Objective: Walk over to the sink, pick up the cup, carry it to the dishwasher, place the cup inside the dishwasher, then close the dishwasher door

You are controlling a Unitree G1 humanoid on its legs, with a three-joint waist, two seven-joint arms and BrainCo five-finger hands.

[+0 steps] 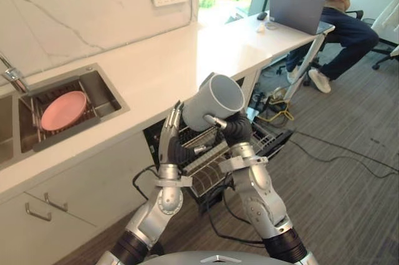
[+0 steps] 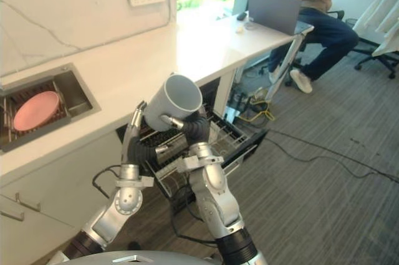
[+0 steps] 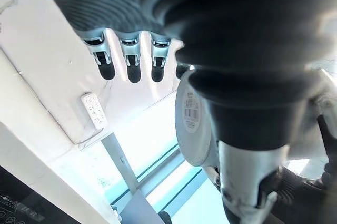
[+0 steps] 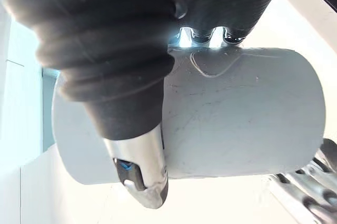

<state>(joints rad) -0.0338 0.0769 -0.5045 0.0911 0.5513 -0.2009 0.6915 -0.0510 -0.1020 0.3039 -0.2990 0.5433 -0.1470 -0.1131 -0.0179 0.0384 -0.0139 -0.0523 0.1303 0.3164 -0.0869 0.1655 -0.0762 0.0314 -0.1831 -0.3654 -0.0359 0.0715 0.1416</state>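
Observation:
A grey cup (image 1: pixel 213 101) is held up in the air, tilted with its mouth facing up and to the right, above the pulled-out dishwasher rack (image 1: pixel 209 160). My right hand (image 1: pixel 235 129) is shut on the cup from below. In the right wrist view its thumb (image 4: pixel 139 166) lies across the cup's wall (image 4: pixel 247 124). My left hand (image 1: pixel 169 133) stands just left of the cup, open, its fingers straight and pointing up by the cup's base (image 3: pixel 190 121). The dishwasher (image 1: pixel 274 139) under the counter stands open.
The white counter (image 1: pixel 187 59) runs along the left, with a sink (image 1: pixel 103 93) holding a pink plate (image 1: pixel 62 110) on a rack beside a faucet (image 1: pixel 12 77). A person (image 1: pixel 336 15) sits behind a laptop (image 1: pixel 296 9) at the far right. Cables lie across the grey floor (image 1: pixel 336 184).

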